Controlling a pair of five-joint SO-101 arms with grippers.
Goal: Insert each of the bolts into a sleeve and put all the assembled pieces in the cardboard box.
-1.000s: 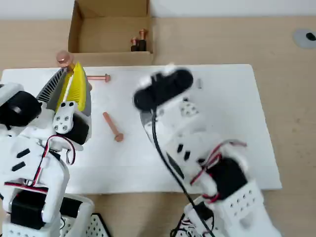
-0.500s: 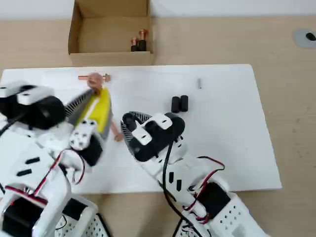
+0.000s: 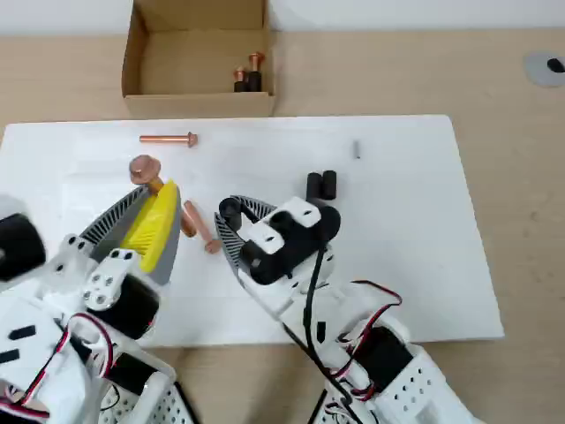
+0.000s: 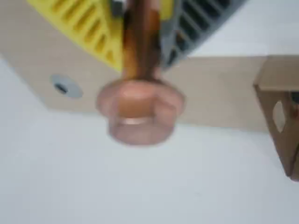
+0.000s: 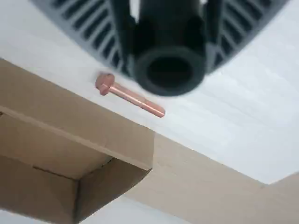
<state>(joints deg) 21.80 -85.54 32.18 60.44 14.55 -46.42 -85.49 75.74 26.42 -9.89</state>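
Surface: we see a white mat [image 3: 397, 265] over a wooden table [image 3: 521, 177], with the cardboard box [image 3: 199, 104] beyond.
Left gripper [image 3: 154, 190]: pinching a bolt [image 3: 144, 168].
Right gripper [image 3: 234, 217]: pinching a sleeve [image 3: 229, 208].

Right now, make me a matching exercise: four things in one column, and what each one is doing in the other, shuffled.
Things
1 left hand
2 right hand
3 box
4 pair of sleeves

States
A holds assembled pieces
B shut on a bolt
C loose on the mat
D shut on a sleeve

Pairs: 1-B, 2-D, 3-A, 4-C
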